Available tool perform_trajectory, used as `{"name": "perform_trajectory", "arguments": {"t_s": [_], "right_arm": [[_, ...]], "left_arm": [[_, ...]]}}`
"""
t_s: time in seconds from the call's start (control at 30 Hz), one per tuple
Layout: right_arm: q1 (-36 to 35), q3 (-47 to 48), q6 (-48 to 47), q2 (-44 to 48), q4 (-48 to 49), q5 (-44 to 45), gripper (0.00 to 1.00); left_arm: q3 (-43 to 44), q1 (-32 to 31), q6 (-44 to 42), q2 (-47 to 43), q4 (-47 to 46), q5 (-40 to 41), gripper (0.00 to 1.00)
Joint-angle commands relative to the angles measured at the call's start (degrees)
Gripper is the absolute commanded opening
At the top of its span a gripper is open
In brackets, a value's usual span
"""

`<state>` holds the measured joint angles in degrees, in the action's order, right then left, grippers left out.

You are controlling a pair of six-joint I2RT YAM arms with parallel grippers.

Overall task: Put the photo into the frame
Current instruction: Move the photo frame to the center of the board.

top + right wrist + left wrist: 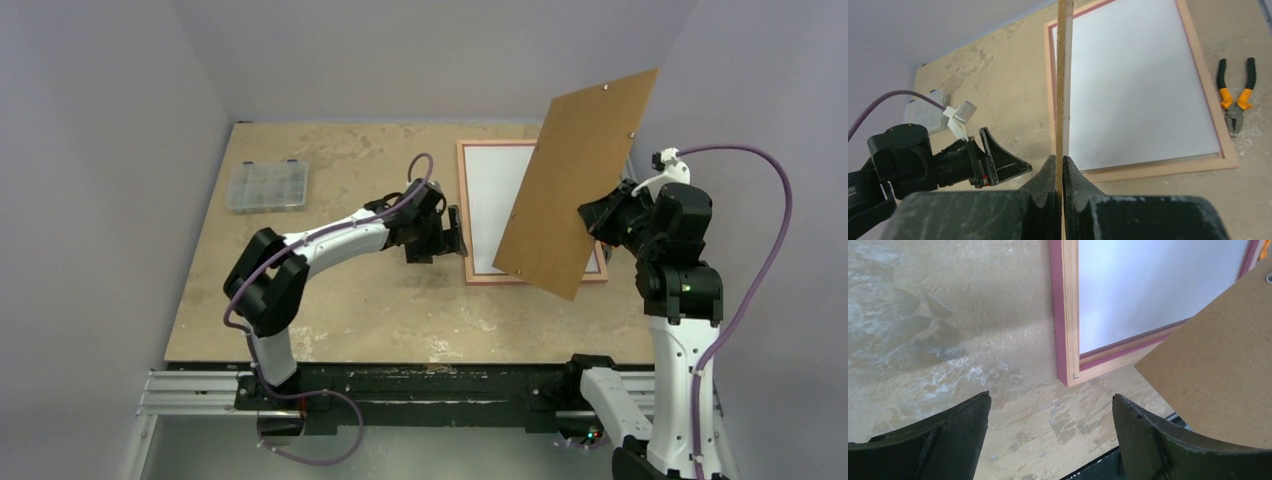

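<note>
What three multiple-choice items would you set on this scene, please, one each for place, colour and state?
1. The pliers lie: A on the table, right of the frame; B inside the frame; C under the frame.
2. The board in the right pincer is: A white; B brown; C black.
3. The left pincer is: A shut on the frame; B shut on the pliers; C open, empty.
Key: 1 A, they rest beside the frame's right rail; 2 B, plain brown face; 3 C, its jaws stand apart, nothing between.
</note>
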<state>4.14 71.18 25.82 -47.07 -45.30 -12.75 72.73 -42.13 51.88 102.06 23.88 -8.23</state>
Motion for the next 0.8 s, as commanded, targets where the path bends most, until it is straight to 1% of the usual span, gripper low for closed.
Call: {"name": "perform_trajectory", "arguments": {"t_s": [0.0,0.07,0.13,0.2,0.43,0.6,0.7,0.77], "right_arm": [[-0.01,2.83,-2.54,1.70,2.23,5.34,0.00],[-0.04,2.10,-2.62,1.65,2.47,4.68,0.00],[-0.04,1.42,-2.57,1.54,2.50,4.22,0.00],[-0.06,0.62,-2.37,1.69,2.96,3.68,0.00],[-0.01,-1.92,-1.10,1.34,4.31,0.12,0.00],[-0.04,-2.94,-0.59,1.11,4.91,-1.49,0.00],[-0.08,-3.63,-0.40,1.27,5.20,-2.04,0.00],[-0.06,-3.85,-0.36,1.28,5.38,-2.77,0.00]], "left_arm": [[8.73,-2.46,0.11,5.91,5.80,4.46,0.87],[12.89,-3.29,-0.16,9.47,8.20,6.10,0.85],[16.33,-3.98,-0.60,12.52,10.20,7.72,0.79],[19.10,-4.50,-0.88,14.94,11.06,8.05,0.76],[20.03,-4.80,-0.86,20.25,6.91,6.19,0.69],[20.19,-4.80,-1.57,21.48,7.81,7.24,0.56],[19.82,-4.76,-2.10,21.69,8.80,7.98,0.46],[20.26,-4.64,-2.53,22.35,10.58,9.97,0.39]]}}
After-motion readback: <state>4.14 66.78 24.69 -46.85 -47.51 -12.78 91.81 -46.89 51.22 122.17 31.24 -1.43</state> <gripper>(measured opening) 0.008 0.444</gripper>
